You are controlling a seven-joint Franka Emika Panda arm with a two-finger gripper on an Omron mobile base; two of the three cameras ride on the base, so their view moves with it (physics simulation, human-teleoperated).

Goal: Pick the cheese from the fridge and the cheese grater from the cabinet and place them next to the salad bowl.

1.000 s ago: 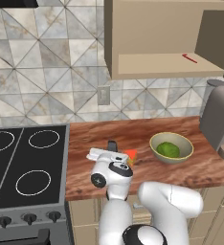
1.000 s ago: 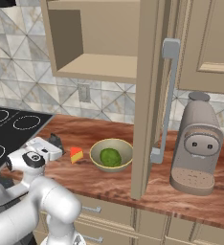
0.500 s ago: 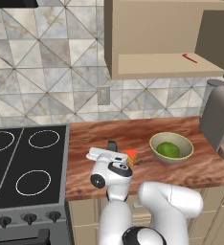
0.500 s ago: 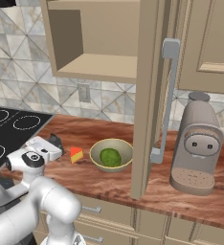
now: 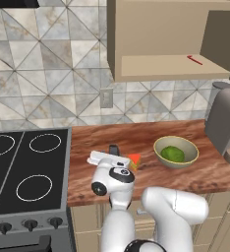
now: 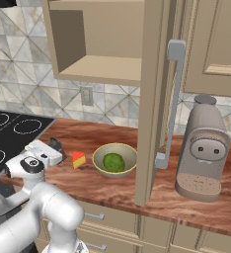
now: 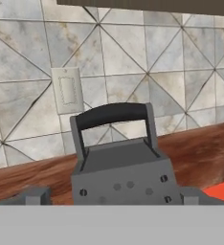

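Observation:
The dark grey cheese grater (image 7: 121, 174) stands upright on the wooden counter (image 5: 186, 174), its handle toward the tiled wall. My gripper (image 7: 115, 197) is open around it, with a gap between each fingertip and the grater's sides. From the base views, the white hand (image 5: 108, 161) sits low at the counter's left part. The cheese (image 5: 134, 159) lies just right of it, orange-red face up, also seen as the cheese (image 6: 78, 159). The salad bowl (image 5: 160, 144) sits right of the cheese. The cabinet (image 5: 156, 66) hangs open above. The fridge is out of view.
A black stove top (image 5: 28, 167) borders the counter on the left. A tall grey coffee machine (image 6: 202, 148) stands at the right. The open cabinet door (image 6: 154, 99) juts out over the counter. A thin red utensil (image 5: 194, 59) lies on the cabinet shelf.

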